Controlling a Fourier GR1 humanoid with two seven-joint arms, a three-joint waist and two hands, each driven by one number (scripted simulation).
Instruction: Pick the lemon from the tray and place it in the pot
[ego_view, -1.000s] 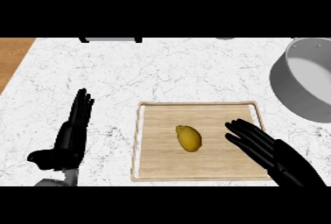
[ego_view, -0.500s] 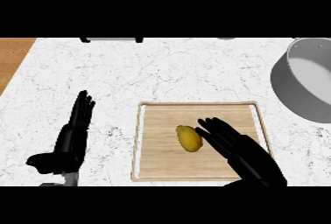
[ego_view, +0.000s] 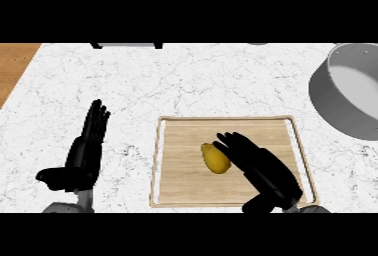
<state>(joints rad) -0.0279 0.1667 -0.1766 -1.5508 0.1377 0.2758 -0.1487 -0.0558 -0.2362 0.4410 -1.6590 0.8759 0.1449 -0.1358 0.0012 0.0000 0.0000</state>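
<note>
A yellow lemon lies in the middle of the wooden tray on the white marble counter. My right hand lies over the tray just right of the lemon, fingers straight and open, its fingertips touching the lemon's right side. The grey pot stands at the right edge of the view, partly cut off. My left hand rests open on the counter left of the tray, fingers pointing away from me.
A strip of wooden surface shows at the far left top. A dark object sits at the counter's back edge.
My right hand has moved left across the tray, from its right edge to right beside the lemon. The left hand and the lemon have stayed put.
</note>
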